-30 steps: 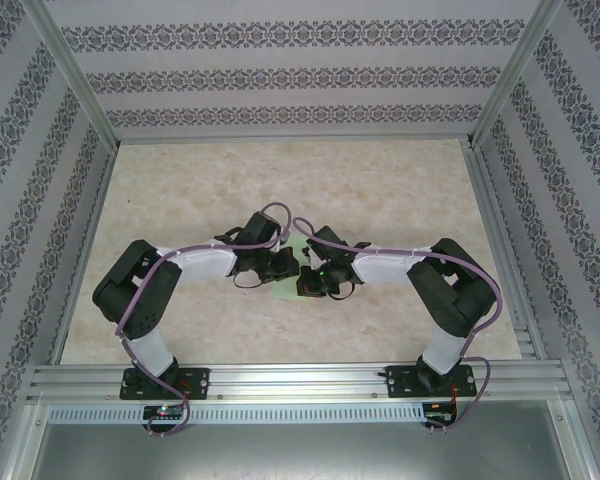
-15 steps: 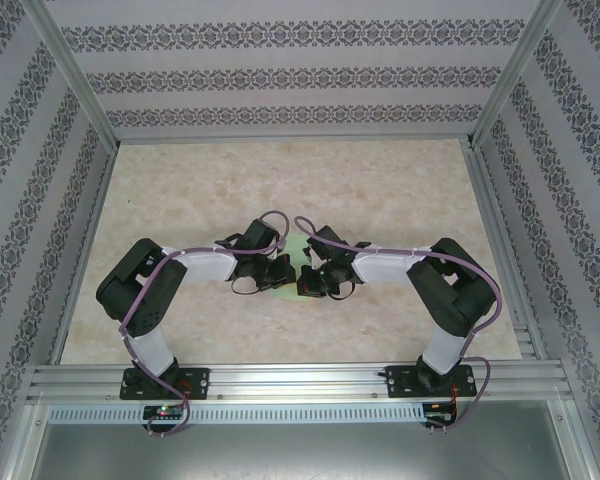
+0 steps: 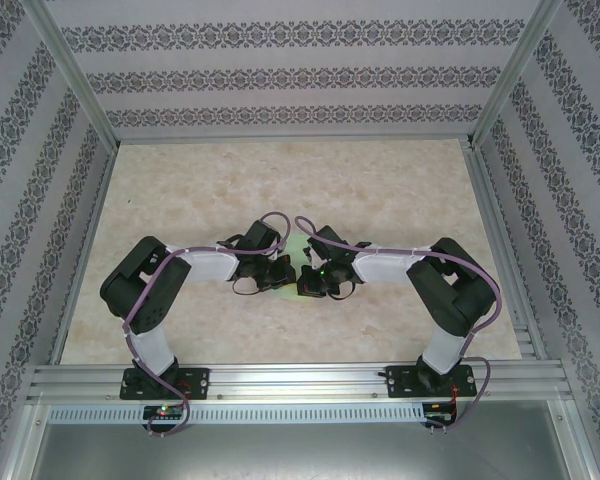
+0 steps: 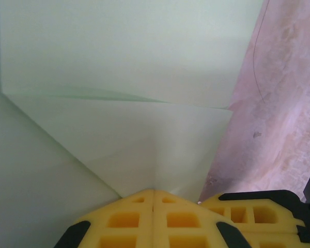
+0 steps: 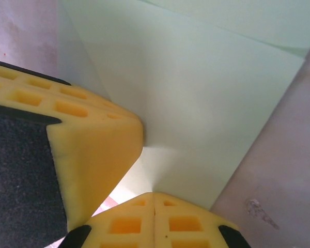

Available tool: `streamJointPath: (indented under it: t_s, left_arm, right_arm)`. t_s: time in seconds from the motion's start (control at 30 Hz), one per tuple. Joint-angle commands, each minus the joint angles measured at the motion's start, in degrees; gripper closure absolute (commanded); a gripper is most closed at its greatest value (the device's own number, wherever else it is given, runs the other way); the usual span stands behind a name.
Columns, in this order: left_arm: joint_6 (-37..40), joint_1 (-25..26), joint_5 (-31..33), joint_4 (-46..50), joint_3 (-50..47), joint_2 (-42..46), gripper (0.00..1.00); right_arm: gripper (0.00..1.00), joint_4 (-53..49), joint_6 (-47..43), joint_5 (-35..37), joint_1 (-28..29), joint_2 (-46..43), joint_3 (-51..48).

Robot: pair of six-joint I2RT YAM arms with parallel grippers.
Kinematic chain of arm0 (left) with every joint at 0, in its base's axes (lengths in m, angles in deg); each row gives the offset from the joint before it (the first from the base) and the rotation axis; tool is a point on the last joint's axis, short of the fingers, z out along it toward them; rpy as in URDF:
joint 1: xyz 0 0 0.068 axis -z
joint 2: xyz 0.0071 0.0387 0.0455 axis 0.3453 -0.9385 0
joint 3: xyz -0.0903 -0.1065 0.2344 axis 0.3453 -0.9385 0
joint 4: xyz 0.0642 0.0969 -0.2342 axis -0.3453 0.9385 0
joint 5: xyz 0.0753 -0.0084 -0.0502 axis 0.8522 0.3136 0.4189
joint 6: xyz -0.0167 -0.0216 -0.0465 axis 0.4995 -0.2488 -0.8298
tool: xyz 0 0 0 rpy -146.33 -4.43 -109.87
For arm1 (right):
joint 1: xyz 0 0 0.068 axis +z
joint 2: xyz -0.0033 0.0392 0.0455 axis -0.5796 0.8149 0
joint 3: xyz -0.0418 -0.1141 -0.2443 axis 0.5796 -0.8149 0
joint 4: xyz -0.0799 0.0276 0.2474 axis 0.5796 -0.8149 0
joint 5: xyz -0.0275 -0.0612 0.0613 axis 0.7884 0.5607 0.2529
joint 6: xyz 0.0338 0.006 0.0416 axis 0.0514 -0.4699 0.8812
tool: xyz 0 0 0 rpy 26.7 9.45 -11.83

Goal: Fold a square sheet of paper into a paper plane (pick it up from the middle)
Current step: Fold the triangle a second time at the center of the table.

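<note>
The square sheet of paper (image 4: pixel 119 62) sits mid surface (image 4: pixel 284 103), pinched by the left hand (image 4: pixel 153 195) and the right hand (image 5: pixel 154 197) close side by side; raise both evenly to avoid tearing.

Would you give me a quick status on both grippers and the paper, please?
Left gripper shut, pinching the paper. Right gripper shut on it too, close beside. Paper creased, partly folded. Nothing in the way seen.

Sheet of paper (image 3: pixel 294 251) (image 4: pixel 119 77) (image 5: pixel 206 103): pale mint green, plain, unmarked. Lies mid-tabletop, a little toward the near edge. Not flat: partly folded, with overlapping layers, a diagonal crease and one horizontal crease. One part is pulled up into a soft ridge.
</note>
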Motion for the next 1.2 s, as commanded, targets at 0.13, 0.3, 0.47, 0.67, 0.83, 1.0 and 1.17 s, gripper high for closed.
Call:
streamJointPath:
  t_s: [0.13, 0.3, 0.47, 0.67, 0.83, 1.0, 1.17]
  left_arm:
    - [4.8, -3.0, 3.4, 3.6, 0.3, -2.3, 1.00]
    - [6.1, -5.9, 2.8, 2.7, 0.8, -3.4, 1.00]
    - [5.4, -8.8, 2.8, -0.2, 0.1, -4.2, 1.00]
    - [6.5, -11.5, 3.6, 0.7, 1.4, -4.1, 0.99]
    - [8.1, -12.8, 4.8, 3.4, 3.8, -4.5, 0.99]
    - [9.0, -13.7, 5.4, 4.6, 5.1, -4.9, 0.99]
    - [10.4, -14.2, 5.5, 6.6, 7.0, -4.0, 0.99]
  right_arm:
    - [1.00, -7.8, -2.0, 5.2, 0.4, 3.3, -3.9]
    - [1.00, -9.0, -2.8, 5.7, 0.2, 4.0, -4.6]
    - [1.00, -9.9, -3.1, 6.1, -0.1, 4.3, -5.2]
    - [1.00, -10.7, -3.3, 6.5, -0.1, 4.3, -5.8]
    - [1.00, -10.5, -3.2, 6.5, -0.2, 4.3, -6.1]
    - [1.00, -10.3, -3.1, 6.4, -0.2, 4.1, -6.2]
    - [1.00, -10.0, -2.8, 6.3, -0.1, 3.9, -5.8]
